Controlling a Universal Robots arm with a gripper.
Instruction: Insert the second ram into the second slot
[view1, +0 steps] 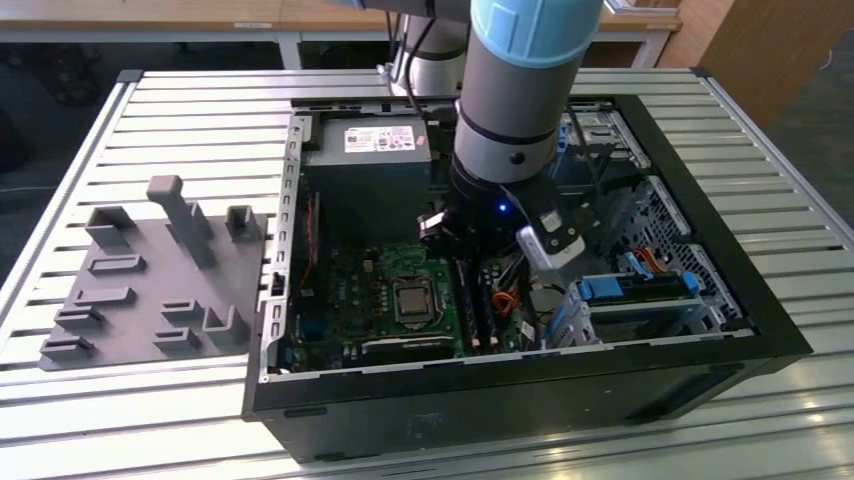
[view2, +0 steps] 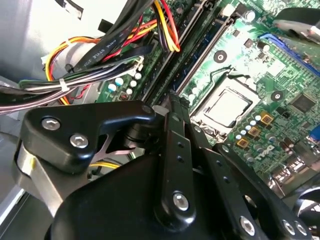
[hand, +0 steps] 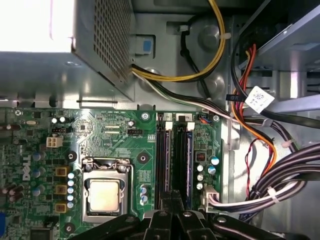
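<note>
Black linkage of the hand (view2: 172, 107) sits closest to the lens in both wrist views, its fingers pressed together directly above the memory slots (hand: 175, 165) on the green motherboard (hand: 100, 135). One blue-edged module, the second ram (hand: 188, 165), stands in the slot beside the capacitors, touching the fingertips. Next to the slots lies the processor socket (hand: 104, 192). Open computer case (view1: 747, 300) rests on the slatted worktop (view1: 174, 110), near a grey fixture (view1: 147, 280).

A slatted metal table (view1: 174, 110) carries an open computer case (view1: 747, 300) and, apparently, a grey moulded fixture tray (view1: 147, 290).
</note>
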